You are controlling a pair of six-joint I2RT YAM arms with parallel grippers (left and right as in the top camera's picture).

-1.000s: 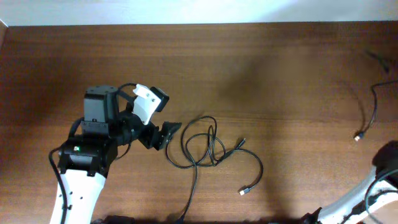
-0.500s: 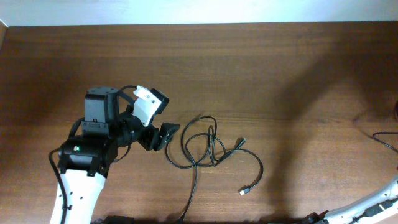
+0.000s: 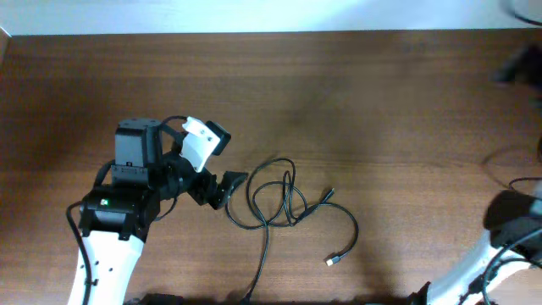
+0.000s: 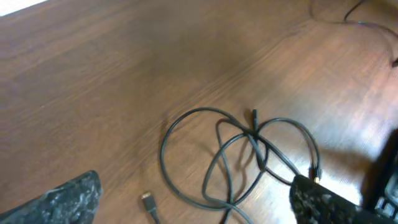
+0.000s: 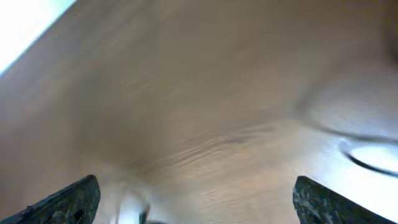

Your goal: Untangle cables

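Note:
A tangle of thin black cables (image 3: 275,199) lies in overlapping loops on the wooden table, with one plug end (image 3: 330,195) to its right and another (image 3: 333,261) nearer the front. My left gripper (image 3: 227,187) sits open just left of the loops. In the left wrist view the cables (image 4: 249,146) spread between and beyond its fingertips (image 4: 62,199), with a small plug (image 4: 148,200) low between them, and nothing is held. My right gripper (image 5: 199,202) is open over bare, blurred wood. A dark strand (image 5: 367,163) curves at the right edge of that view.
A second thin black cable (image 3: 512,180) shows faintly at the table's far right. The right arm (image 3: 512,219) is a motion-blurred shape at the lower right edge. The table's back edge (image 3: 271,34) runs along the top.
The right arm has swung back into the overhead view at the right edge, blurred by motion. The left gripper's jaws stand slightly wider beside the loops. The tangle has not moved.

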